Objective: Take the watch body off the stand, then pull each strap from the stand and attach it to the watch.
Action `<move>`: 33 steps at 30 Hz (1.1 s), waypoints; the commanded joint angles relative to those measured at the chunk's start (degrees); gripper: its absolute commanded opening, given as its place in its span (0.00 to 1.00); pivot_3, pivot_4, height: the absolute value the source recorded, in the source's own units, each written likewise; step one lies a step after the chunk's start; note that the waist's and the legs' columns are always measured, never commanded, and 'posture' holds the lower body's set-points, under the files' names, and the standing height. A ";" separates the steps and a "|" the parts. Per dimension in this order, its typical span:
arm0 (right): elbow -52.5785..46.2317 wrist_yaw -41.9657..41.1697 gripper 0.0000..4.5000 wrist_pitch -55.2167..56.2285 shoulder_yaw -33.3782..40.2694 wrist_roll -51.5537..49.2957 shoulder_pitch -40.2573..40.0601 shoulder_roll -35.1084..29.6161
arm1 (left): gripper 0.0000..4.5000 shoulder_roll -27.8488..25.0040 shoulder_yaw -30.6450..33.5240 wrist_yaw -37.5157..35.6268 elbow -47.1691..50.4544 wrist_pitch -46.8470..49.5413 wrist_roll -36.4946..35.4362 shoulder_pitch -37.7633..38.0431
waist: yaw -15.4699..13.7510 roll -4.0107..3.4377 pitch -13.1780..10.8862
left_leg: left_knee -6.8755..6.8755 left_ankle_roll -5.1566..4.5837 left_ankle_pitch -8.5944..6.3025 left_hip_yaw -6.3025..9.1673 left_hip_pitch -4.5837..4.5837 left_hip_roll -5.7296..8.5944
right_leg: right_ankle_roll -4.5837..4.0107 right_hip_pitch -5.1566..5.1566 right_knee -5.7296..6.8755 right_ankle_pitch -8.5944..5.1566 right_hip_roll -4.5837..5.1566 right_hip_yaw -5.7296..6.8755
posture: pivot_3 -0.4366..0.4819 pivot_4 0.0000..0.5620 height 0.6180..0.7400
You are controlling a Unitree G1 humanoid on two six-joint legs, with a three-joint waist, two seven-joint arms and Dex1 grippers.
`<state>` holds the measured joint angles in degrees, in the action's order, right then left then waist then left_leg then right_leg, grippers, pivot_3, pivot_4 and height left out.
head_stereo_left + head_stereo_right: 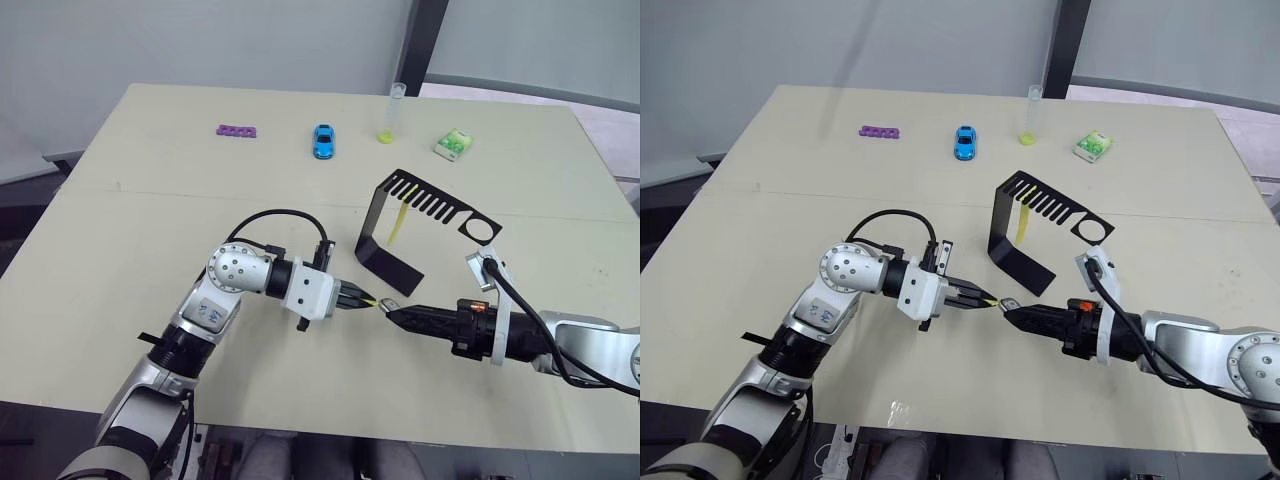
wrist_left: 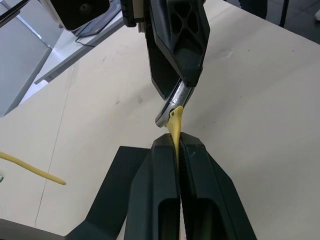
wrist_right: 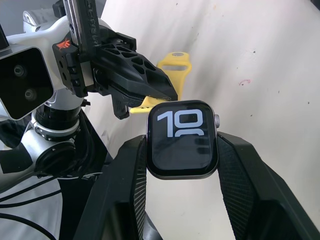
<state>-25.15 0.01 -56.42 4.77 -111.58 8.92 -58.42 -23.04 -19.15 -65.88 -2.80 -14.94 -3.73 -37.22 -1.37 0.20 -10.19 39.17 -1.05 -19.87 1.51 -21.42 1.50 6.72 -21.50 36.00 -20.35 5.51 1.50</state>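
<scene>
I see both arms reaching inward low over the table [image 1: 150,200], tips meeting in front of the stand [image 1: 400,235]. My right gripper [image 3: 182,150] clamps the watch body [image 3: 182,139] by its sides; my left gripper [image 2: 177,145] pinches a yellow strap [image 2: 174,125], its end touching the watch's edge. A second strap [image 1: 397,222] hangs from the stand's slotted arm.

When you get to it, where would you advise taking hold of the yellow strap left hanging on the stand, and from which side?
Probably by its free lower end. The remaining strap hangs straight down from a slot in the stand's top arm, with its upper end caught in the comb. Approaching from the open front, away from the upright plate, looks best, then drawing it out along the slot.
</scene>
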 commanded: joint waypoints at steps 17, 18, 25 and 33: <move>-4.12 -0.09 0.34 1.21 -0.51 -1.42 0.75 -0.42 | 0.00 3.75 -1.98 1.61 0.85 -0.77 1.20 -1.23 | -0.01 0.00 0.00 | 0.00 0.00 0.00 0.00 0.00 0.00 | 0.00 0.00 0.00 0.00 0.00 0.01 | 0.48 0.27 1.00; -4.12 -0.12 0.34 1.22 -0.46 -1.42 0.68 -0.45 | 0.00 3.84 -1.99 1.59 0.69 -0.78 1.26 -1.30 | -0.02 0.00 0.00 | 0.00 0.00 0.00 0.00 0.00 0.00 | 0.00 0.00 0.00 0.00 0.00 0.01 | 0.48 0.27 1.00; -4.10 -0.11 0.34 1.30 -0.12 -1.42 0.43 -0.53 | 0.00 4.35 -2.00 1.53 -0.20 -1.00 1.40 -1.75 | -0.01 0.00 0.00 | 0.00 0.00 0.00 0.00 -0.01 0.00 | 0.00 0.00 0.00 0.00 0.00 0.01 | 0.48 0.27 1.00; -4.12 -0.07 0.34 1.39 0.16 -1.42 0.16 -0.61 | 0.00 4.49 -2.01 1.50 -0.34 -0.88 1.42 -1.94 | -0.02 0.00 0.00 | 0.00 0.00 0.00 0.00 -0.01 0.00 | 0.00 0.00 0.00 0.00 0.00 0.01 | 0.48 0.27 1.00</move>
<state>-25.79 0.33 -56.16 4.70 -111.53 8.68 -59.01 -20.65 -19.52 -65.07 -5.21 -14.95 -1.60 -37.60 -1.40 0.20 -10.19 39.17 -1.05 -19.87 1.51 -21.43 1.50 6.72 -21.51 36.00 -20.35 5.51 1.51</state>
